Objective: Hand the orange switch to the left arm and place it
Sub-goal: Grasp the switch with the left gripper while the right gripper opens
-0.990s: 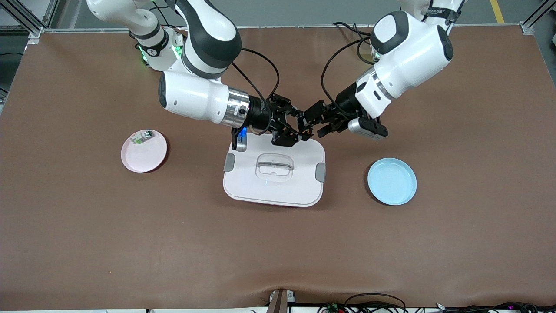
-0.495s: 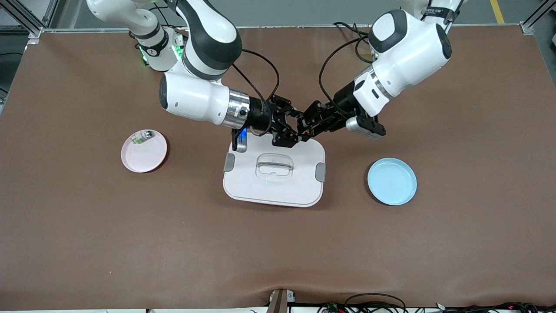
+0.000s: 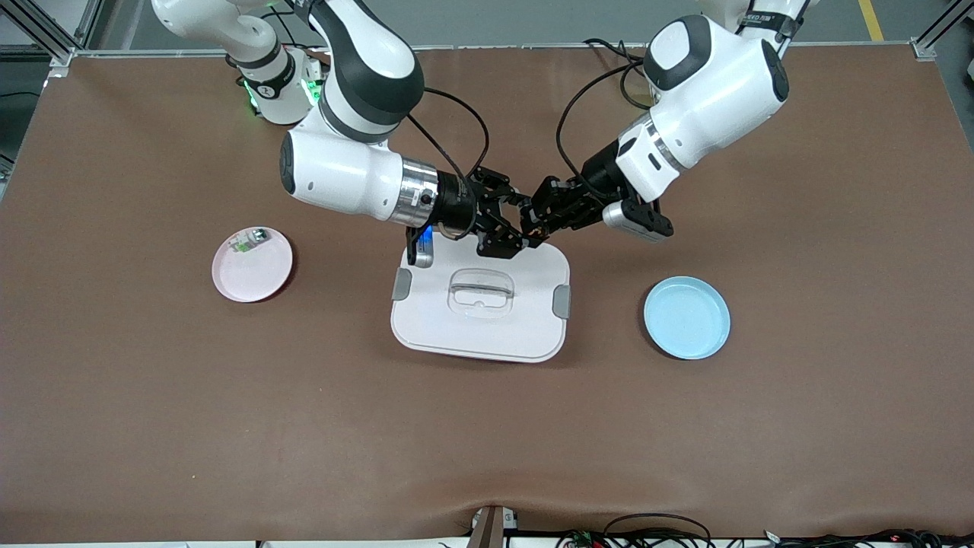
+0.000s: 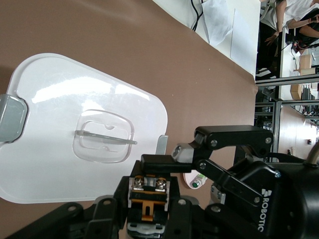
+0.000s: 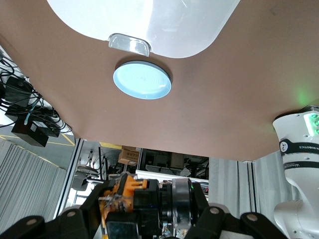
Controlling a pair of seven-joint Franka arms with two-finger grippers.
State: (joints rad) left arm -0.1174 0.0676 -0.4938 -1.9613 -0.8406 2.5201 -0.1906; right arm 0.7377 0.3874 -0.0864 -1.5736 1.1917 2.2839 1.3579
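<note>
— Two arms are meeting above the table [image 3: 152, 396], aren't they?

— Yes. Both are reaching in over the edge of the white box [image 3: 481, 304] that lies farther from the front camera, and that box is sitting in the middle of the table with its lid on and its grey clips at both ends.

— What is flanking it?

— Toward the right arm's end a pink plate [image 3: 252, 264] is lying with a small clear-and-green part [image 3: 249, 239] on it. Toward the left arm's end a blue plate [image 3: 686, 317] is lying.

— And the grippers?

— The right gripper [image 3: 511, 228] is pinching the orange switch [image 5: 121, 195] with its fingers fairly wide apart. The left gripper [image 3: 530, 221] is closing narrowly on the same switch, so both are gripping it in the air, over the box's edge.
</note>
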